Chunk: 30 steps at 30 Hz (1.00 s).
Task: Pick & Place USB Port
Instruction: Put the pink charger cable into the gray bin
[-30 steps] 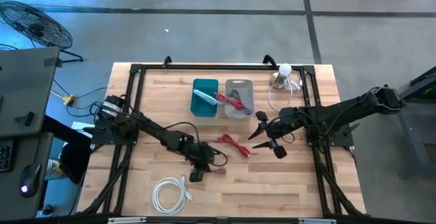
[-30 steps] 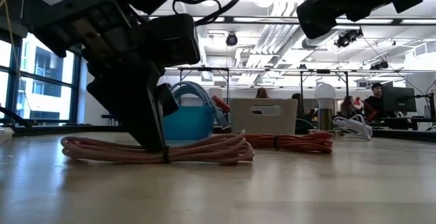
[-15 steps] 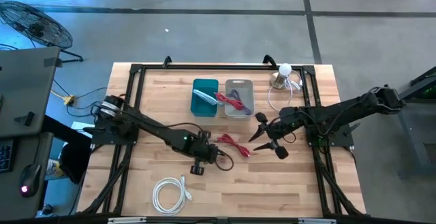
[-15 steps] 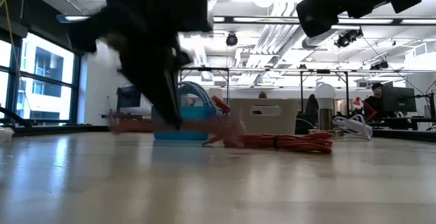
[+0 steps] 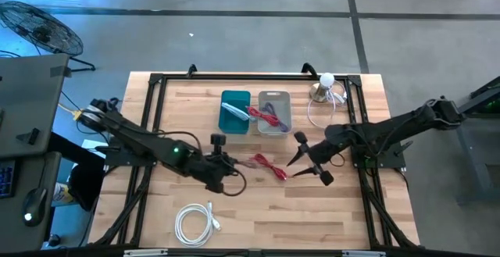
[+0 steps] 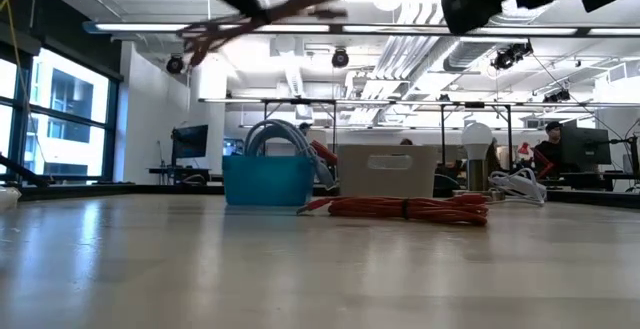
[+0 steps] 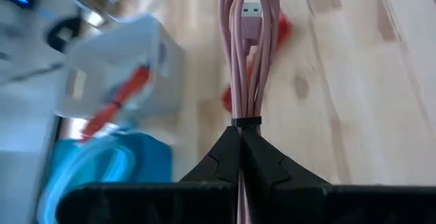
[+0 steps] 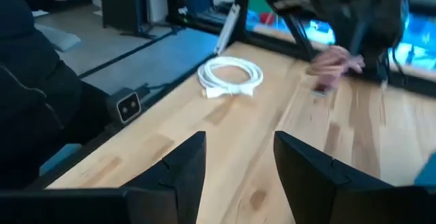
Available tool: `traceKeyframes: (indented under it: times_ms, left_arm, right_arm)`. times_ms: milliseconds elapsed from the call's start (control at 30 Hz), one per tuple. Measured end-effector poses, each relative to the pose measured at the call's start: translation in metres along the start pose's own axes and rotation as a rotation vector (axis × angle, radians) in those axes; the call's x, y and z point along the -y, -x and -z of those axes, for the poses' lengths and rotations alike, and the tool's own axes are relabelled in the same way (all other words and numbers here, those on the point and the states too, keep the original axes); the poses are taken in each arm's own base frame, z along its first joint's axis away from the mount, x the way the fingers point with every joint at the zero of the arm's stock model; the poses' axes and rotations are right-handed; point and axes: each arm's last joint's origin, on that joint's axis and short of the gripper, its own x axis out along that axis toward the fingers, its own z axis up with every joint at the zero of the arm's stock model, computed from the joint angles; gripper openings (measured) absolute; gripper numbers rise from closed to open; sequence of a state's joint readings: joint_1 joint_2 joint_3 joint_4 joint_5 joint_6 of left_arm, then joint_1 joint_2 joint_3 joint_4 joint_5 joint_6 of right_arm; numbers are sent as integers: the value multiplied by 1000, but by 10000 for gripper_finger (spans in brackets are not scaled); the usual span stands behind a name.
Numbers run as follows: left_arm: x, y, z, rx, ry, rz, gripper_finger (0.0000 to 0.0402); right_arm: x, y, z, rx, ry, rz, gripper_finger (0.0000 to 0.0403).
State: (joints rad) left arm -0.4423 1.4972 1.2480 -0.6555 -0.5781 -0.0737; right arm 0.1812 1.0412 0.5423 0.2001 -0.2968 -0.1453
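Observation:
My left gripper is shut on a pink coiled USB cable and holds it above the table's middle, near the bins. In the low view the cable is high above the tabletop. A red coiled cable lies flat on the table. My right gripper is open and empty just right of the red cable. A blue bin and a white bin stand at the far middle, with cables inside. My left gripper pinches the pink bundle between its two fingers, right at the bundle's black tie, taking all the strands together. The bundle runs forward along the fingers, its looped end and USB plug out in front. It is lifted clear of the table.
A white coiled cable lies near the front left; it also shows in the right wrist view. A white lamp-like object with a white cord stands at the far right. A black frame runs round the tabletop.
My left gripper has risen from the tabletop with the pink cable and gone toward the far edge and the bins. The cable, which lay flat on the table a second ago, is lifted clear and high above it.

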Motion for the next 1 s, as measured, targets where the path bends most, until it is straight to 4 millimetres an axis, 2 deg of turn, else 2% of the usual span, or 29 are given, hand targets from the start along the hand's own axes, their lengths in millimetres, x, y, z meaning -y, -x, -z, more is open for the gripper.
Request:
traceKeyframes:
  times_ms: [267,433,667,833,1000]
  left_arm:
    - [-5,6,-7,86,-19,-89,0]
    - [-3,-7,-5,159,-38,-72,0]
    - [-9,-26,2,274,-14,-51,0]
    - [-21,-35,-2,440,-26,21,0]
    - [-33,-46,3,517,-3,67,0]
  right_arm:
    - [-10,-3,-10,78,147,20,165]
    - [-12,-3,-10,67,187,86,165]
    - [-12,-3,-13,90,214,93,165]
    - [-11,-3,-13,87,218,128,165]
    - [-10,-3,-14,85,236,163,165]
